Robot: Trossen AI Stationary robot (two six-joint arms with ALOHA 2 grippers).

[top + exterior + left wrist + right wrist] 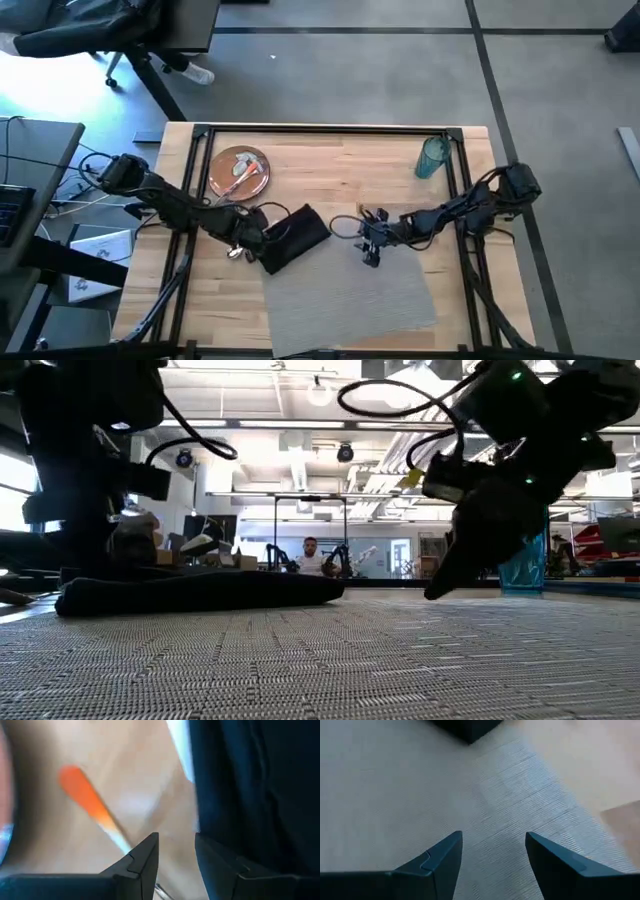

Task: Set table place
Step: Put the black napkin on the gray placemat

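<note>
Left end effector [240, 243] sits low at the left edge of the black cloth napkin [293, 237], fingers a little apart, nothing clamped; an orange-handled utensil [87, 797] lies on the wood just ahead of it. Right end effector [371, 243] hovers over the far edge of the grey woven rectangular placemat [350, 295], fingers apart and empty. Round orange-brown plate [240, 171] with cutlery on it sits far-left on the light butcher-block wooden worktop [340, 165]; teal tumbler [432, 157] far-right. Risk: left fingers snag napkin cloth along with the utensil, dragging it off the mat.
</note>
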